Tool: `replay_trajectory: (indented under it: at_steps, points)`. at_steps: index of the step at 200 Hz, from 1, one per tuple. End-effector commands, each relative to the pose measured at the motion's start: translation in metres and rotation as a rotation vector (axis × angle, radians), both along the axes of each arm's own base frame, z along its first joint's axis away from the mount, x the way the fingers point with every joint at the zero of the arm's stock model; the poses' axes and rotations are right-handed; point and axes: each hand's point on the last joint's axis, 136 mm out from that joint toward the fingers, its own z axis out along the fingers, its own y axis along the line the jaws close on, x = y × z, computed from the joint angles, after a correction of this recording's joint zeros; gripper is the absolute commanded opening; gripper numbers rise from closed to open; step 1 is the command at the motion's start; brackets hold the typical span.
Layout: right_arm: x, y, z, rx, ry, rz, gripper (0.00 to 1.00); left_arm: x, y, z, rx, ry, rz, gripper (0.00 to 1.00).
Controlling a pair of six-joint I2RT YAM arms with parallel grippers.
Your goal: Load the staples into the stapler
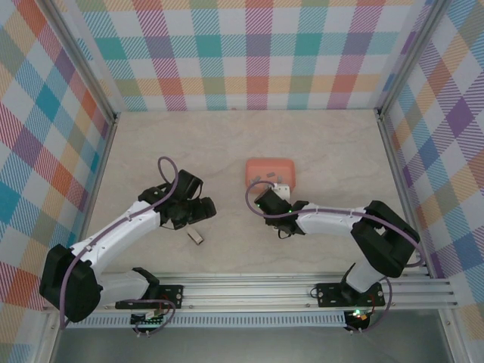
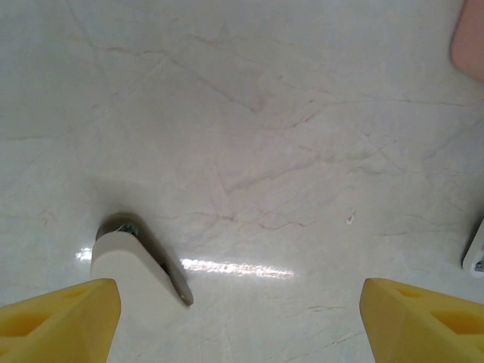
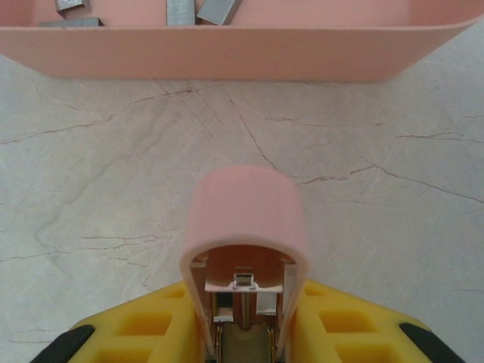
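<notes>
Left claw (image 2: 238, 295): wide open, and there's nothing between those yellow fingers, just bare bench (image 1: 333, 151) below.
Small cream piece (image 2: 136, 265): lying flat on the bench, just beside the left claw's left finger, dark metal along one edge. What it is, hard to call.
Right claw (image 3: 246, 302): clamped onto the pink stapler (image 3: 246, 212), a finger pressed against each side.
Pink stapler: rounded nose pointing straight at the tray, metal parts visible under its cover.
Coral tray (image 3: 227, 53): on the bench just ahead of the stapler, not touching it.
Staples (image 3: 180, 10): several short grey strips, loose inside the coral tray, none in either claw.
</notes>
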Motion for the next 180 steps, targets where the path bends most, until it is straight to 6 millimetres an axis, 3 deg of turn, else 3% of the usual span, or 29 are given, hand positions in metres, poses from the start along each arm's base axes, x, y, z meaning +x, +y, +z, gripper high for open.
replay_trajectory:
  at_steps: [1,38,66,107,143,180]
  points:
    - [0.001,0.003,0.005,-0.003,-0.007,-0.011,0.32,-0.014,0.009,-0.007,-0.011,0.066,0.075,0.82]
    - [-0.001,0.000,0.009,-0.007,-0.007,-0.012,0.44,-0.026,0.014,-0.010,-0.035,0.087,0.136,0.80]
    - [-0.002,-0.002,0.025,0.012,-0.031,-0.004,0.52,-0.037,0.023,-0.013,-0.018,0.113,0.172,0.77]
    - [-0.003,-0.005,0.070,0.092,-0.154,0.041,0.53,-0.048,0.033,-0.016,0.039,0.166,0.187,0.75]
    - [-0.007,-0.004,0.082,0.163,-0.211,0.074,0.53,-0.056,0.031,-0.030,0.074,0.259,0.183,0.73]
    - [-0.009,-0.001,0.088,0.192,-0.219,0.092,0.53,-0.050,0.024,-0.039,0.081,0.296,0.189,0.71]
